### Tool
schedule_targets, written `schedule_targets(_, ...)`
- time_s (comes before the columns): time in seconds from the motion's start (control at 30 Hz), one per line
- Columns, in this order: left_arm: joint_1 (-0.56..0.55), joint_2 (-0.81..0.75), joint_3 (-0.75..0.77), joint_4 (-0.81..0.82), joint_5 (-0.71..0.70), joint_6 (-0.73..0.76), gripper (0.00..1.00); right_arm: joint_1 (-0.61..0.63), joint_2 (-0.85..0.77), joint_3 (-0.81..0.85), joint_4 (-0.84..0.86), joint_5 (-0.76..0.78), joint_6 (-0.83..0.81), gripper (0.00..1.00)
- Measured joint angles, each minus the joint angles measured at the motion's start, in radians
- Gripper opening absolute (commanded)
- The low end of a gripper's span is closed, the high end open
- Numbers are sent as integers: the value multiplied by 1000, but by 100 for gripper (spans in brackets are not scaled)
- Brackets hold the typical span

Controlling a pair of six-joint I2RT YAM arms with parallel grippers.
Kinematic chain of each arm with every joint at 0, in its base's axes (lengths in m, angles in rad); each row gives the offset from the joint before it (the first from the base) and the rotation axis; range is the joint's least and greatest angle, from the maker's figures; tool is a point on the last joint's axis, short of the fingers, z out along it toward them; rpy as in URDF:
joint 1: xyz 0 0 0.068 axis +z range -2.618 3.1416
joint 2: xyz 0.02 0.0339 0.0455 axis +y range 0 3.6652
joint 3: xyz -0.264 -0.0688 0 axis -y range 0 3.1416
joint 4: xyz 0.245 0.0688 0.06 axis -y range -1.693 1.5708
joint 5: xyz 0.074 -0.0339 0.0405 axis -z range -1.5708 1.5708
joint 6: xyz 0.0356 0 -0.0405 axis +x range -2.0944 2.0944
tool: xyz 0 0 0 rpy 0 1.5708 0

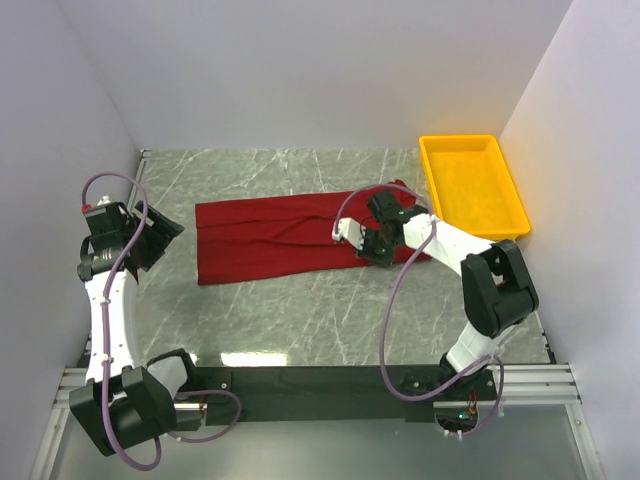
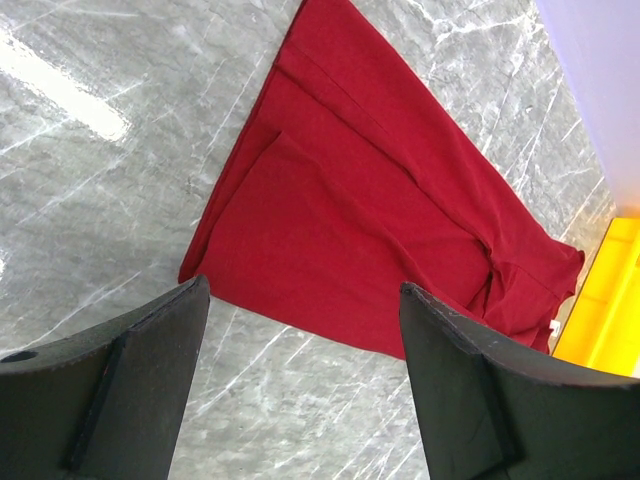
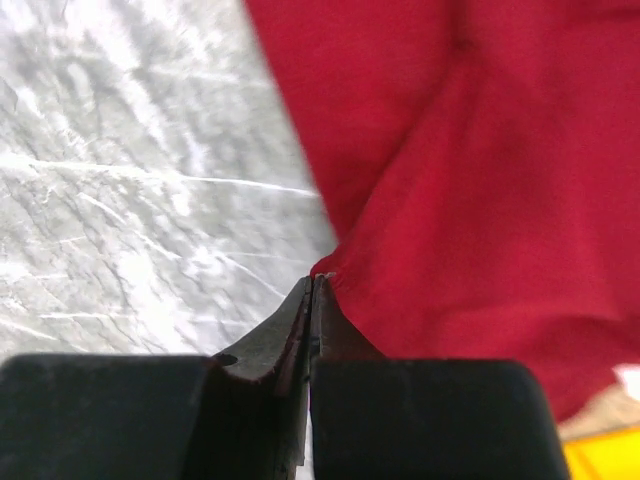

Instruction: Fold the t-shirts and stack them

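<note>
The dark red t-shirt point(image 1: 270, 236) lies folded lengthwise into a long strip across the middle of the marble table. It also shows in the left wrist view point(image 2: 370, 190) and the right wrist view point(image 3: 480, 190). My right gripper point(image 1: 365, 245) sits at the strip's right end, shut on the edge of the cloth, with the pinch at the fingertips point(image 3: 314, 282). My left gripper point(image 1: 160, 235) is open and empty, held above the table left of the shirt, its fingers point(image 2: 130, 370) apart over bare marble. The white tag point(image 3: 628, 380) shows at the right edge.
A yellow plastic tray point(image 1: 472, 185) stands at the back right, close to the shirt's right end; it shows in the left wrist view point(image 2: 605, 300) too. White walls close in the table point(image 1: 300, 320) on three sides. The black mounting rail runs along the near edge.
</note>
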Motion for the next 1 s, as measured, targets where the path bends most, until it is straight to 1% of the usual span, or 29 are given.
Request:
schedule_targets(0.27,1,0,0,1,15,-1,81,-22,-1,170,-35,14,-1,0)
schedule_targets(0.37,2,0,0,2,18,-2,81,-23,50,249,-26,42,5,0)
schedule_targets(0.5,4,0,0,1,19,-3,81,-23,166,364,8,100,23,0)
schedule_targets(0.6,4,0,0,1,23,-3,81,-23,234,420,32,141,27,0)
schedule_targets(0.8,4,0,0,2,28,-3,81,-23,313,469,83,220,24,0)
schedule_targets(1.0,4,2,0,10,40,-3,81,-23,338,484,145,287,14,0)
